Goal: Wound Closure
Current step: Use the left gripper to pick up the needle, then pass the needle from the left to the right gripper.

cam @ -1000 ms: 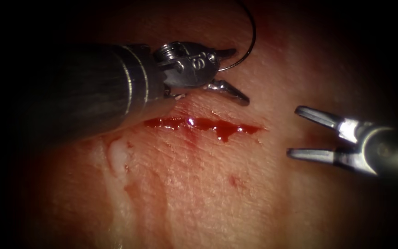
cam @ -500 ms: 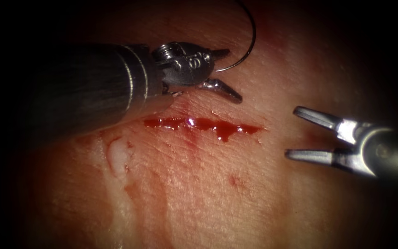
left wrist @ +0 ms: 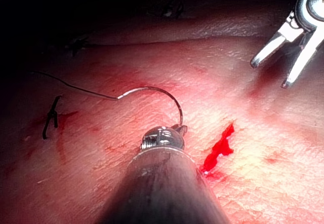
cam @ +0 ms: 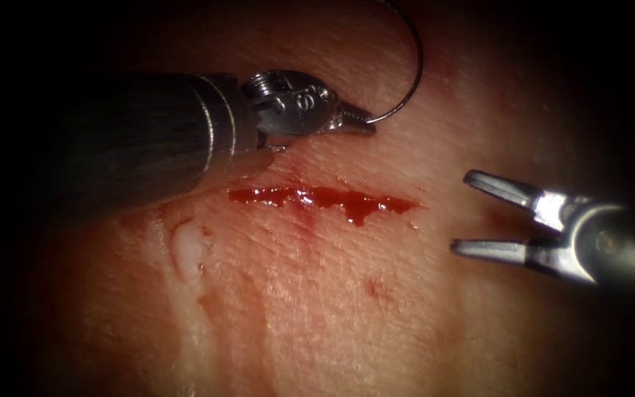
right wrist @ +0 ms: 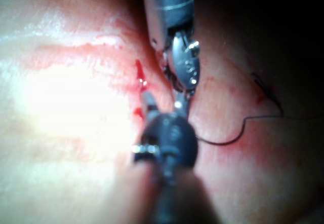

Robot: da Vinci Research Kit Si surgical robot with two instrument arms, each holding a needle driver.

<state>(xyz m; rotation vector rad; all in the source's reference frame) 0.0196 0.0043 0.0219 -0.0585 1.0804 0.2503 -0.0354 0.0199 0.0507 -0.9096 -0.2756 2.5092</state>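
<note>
The cut [cam: 325, 197] runs across the tissue and is filled with red fluid. Just beyond it, my left tool [cam: 358, 121] has its jaws shut on the curved needle [cam: 414, 81] near its pointed end. The needle arcs up and away from the jaws, outside the tissue. In the left wrist view the needle [left wrist: 162, 89] curves from the left tool [left wrist: 180, 129] to its tail, where the dark thread [left wrist: 71, 86] trails off over the tissue. My right tool [cam: 462, 212] hovers to the right of the cut's right end. Its jaws are open and hold nothing.
A short dark knot of thread [left wrist: 50, 115] sits in the tissue away from the cut. A pale patch [cam: 189, 246] and faint red streaks lie on the near side of the cut. The left shaft [cam: 148, 125] covers the tissue at the left.
The left tool's jaws stood open around the needle's end and have closed on it. The needle has shifted slightly to the right. The right tool has barely moved.
</note>
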